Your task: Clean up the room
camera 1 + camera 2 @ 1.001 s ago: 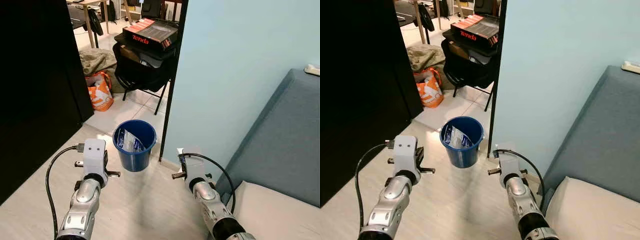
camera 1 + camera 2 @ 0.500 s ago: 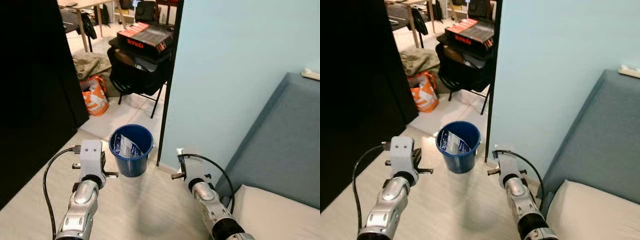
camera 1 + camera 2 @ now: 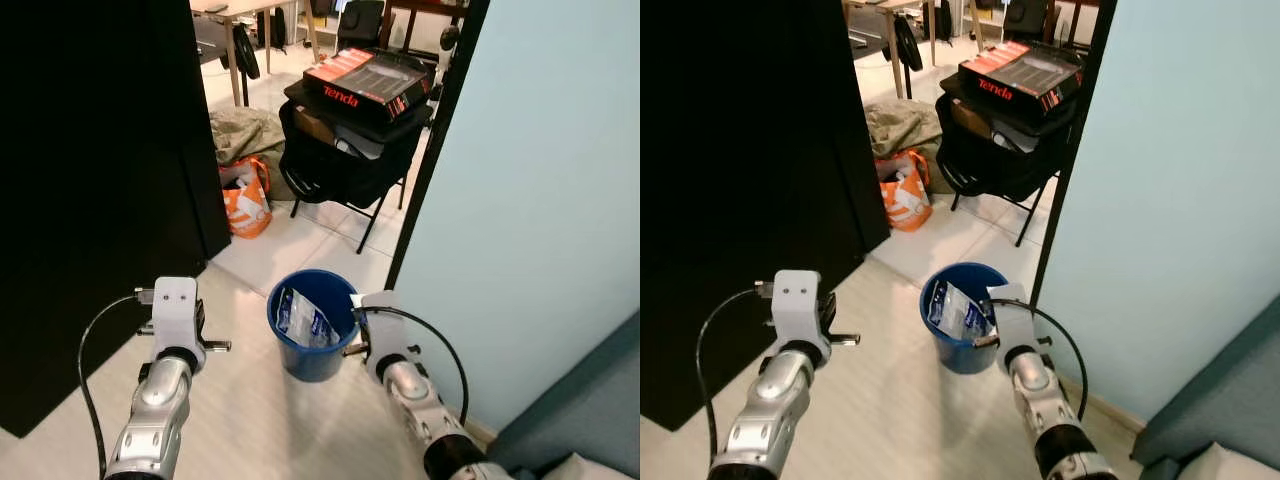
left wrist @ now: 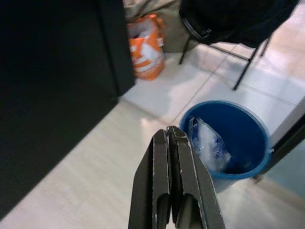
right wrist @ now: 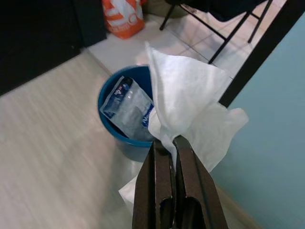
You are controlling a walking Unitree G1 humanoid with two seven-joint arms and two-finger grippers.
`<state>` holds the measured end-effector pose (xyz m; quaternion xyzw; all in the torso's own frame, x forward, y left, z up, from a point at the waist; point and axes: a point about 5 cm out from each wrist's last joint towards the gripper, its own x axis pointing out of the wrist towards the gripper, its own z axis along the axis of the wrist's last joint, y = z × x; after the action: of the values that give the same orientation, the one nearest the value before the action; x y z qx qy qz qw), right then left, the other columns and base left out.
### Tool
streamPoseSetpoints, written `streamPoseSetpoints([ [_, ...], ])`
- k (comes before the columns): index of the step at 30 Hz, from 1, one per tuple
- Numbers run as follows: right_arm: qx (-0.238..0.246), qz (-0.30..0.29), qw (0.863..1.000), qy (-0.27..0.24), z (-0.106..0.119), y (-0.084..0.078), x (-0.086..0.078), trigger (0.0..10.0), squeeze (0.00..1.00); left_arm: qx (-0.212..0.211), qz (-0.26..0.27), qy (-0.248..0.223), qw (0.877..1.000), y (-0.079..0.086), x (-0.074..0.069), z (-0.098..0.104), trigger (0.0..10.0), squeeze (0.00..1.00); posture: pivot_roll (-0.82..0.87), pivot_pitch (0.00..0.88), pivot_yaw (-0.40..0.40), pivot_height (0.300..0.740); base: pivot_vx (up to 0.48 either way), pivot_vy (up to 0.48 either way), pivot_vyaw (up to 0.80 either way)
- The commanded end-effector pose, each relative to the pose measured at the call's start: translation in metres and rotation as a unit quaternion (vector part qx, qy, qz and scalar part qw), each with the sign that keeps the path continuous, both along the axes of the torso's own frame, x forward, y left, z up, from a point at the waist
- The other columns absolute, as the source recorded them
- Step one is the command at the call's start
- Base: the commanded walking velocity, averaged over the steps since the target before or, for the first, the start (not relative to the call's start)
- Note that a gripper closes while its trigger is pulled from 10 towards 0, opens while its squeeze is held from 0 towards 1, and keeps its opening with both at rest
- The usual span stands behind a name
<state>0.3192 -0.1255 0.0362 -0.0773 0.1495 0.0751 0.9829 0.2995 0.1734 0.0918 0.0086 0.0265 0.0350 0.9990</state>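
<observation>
A blue bucket (image 3: 312, 338) stands on the pale floor by the doorway, with a clear plastic packet (image 3: 303, 320) inside it. My right gripper (image 5: 166, 143) is shut on a crumpled white tissue (image 5: 186, 90). It hovers just beside the bucket's (image 5: 125, 138) right rim, slightly nearer to me. My right wrist (image 3: 386, 350) sits against that rim in the eye views. My left gripper (image 4: 171, 136) is shut with nothing in it, held over the floor to the left of the bucket (image 4: 233, 138).
A black panel (image 3: 90, 180) fills the left side. A light blue wall (image 3: 540, 200) with a black post (image 3: 430, 150) closes the right. Beyond the bucket are a black folding chair loaded with a red and black box (image 3: 370, 85), an orange bag (image 3: 247, 195) and an olive bundle (image 3: 245, 130). A blue sofa corner (image 3: 590, 420) is at the lower right.
The camera has swung left and the sofa has slid almost out of the picture. The bucket now lies right beside my right wrist. Both grippers stay shut as before.
</observation>
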Motion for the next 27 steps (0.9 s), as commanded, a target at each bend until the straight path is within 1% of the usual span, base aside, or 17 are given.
streamPoseSetpoints([
  [1,0.007,-0.004,1.0,0.005,-0.0029,0.0006,-0.0021,10.0,0.0,0.004,-0.001,0.005,1.0,0.0007,-0.0025,-0.0025,10.0,0.0,0.09,0.095,-0.029,0.74,0.386,0.0,0.0],
  [13,0.005,-0.001,1.0,0.007,-0.0037,0.0015,-0.0022,10.0,0.0,0.005,-0.001,0.006,1.0,0.0024,-0.0039,-0.0025,10.0,0.0,0.1,0.087,-0.033,0.74,0.385,0.0,0.0],
  [27,0.007,-0.014,1.0,0.019,-0.0078,0.0002,-0.0044,10.0,0.0,0.007,-0.007,0.007,1.0,0.0029,-0.0041,-0.002,10.0,0.0,0.1,0.09,-0.026,0.74,0.38,0.0,0.0],
])
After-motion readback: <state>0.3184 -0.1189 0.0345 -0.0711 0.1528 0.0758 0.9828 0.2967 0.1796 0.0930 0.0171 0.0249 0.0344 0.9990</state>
